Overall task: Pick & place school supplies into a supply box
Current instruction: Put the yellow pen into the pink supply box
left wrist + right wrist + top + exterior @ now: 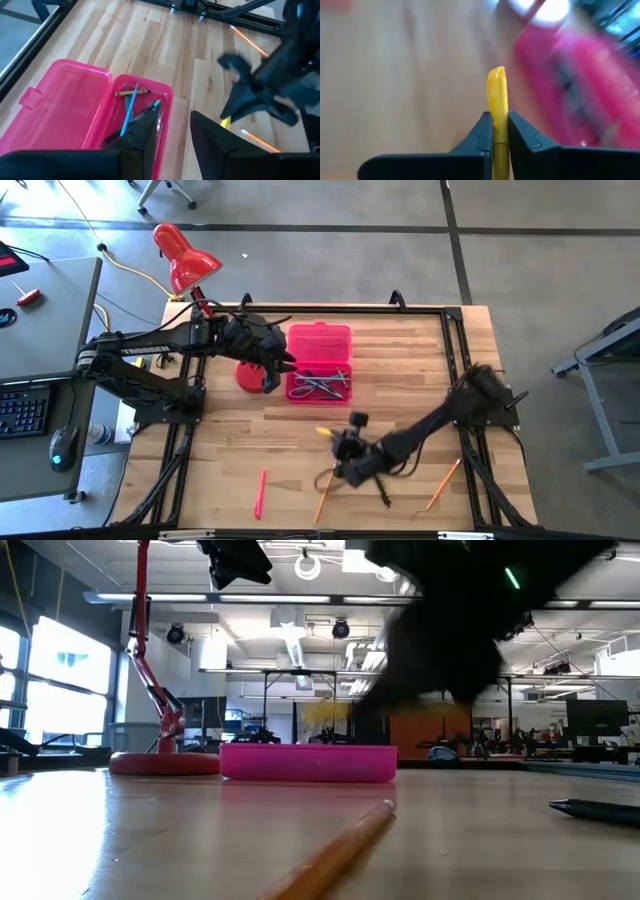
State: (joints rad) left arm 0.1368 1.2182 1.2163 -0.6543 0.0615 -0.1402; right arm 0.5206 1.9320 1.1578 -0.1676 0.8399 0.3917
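My right end effector (500,131) is clamped on a yellow pen (497,100), lifted off the worktop (400,380); the open pink supply box (318,360) sits toward my 11 o'clock, already holding scissors (325,384) and pens. To do this well, I judge I should turn the pen parallel to the box's long side and lower it before letting go; my left end effector (172,135) hovers with fingers apart just beside the box, so I'd steer clear of it.

Open pink supply box (319,360) holds several pens, perhaps scissors (325,384); yellow pen (497,107) gripped.
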